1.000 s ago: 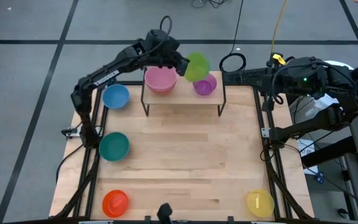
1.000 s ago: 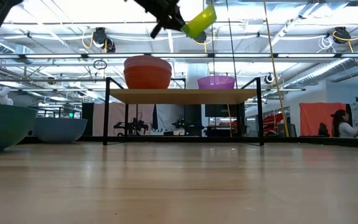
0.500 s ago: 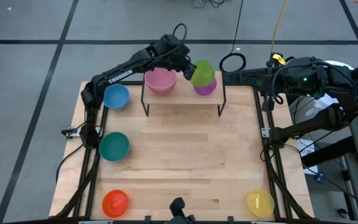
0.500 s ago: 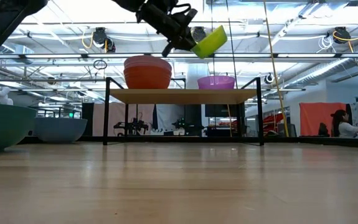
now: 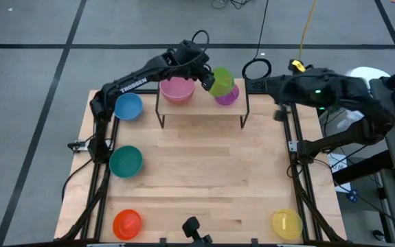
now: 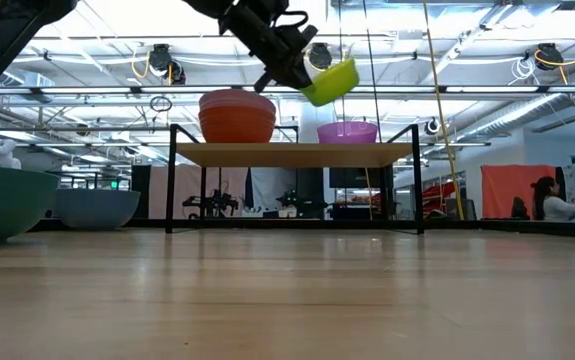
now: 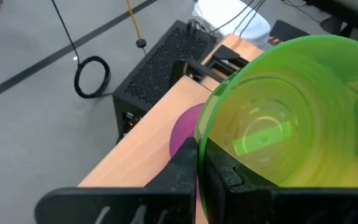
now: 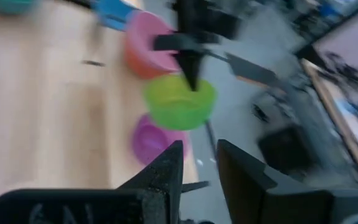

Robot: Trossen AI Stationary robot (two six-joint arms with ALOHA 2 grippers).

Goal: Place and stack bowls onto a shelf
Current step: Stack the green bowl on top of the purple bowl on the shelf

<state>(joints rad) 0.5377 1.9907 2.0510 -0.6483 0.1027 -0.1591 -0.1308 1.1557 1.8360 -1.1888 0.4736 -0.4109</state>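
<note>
Left gripper clamps green bowl rim above purple bowl; right gripper parted, empty. We count eight bowls, one shelf.

The only readable text is the white brand word "TROSSEN", printed in capitals along the dark forearm of the left arm, seen from above, well back from that arm's jaws. No other words, numbers, labels or signs can be read, either on the items on the table or in the room behind.
</note>
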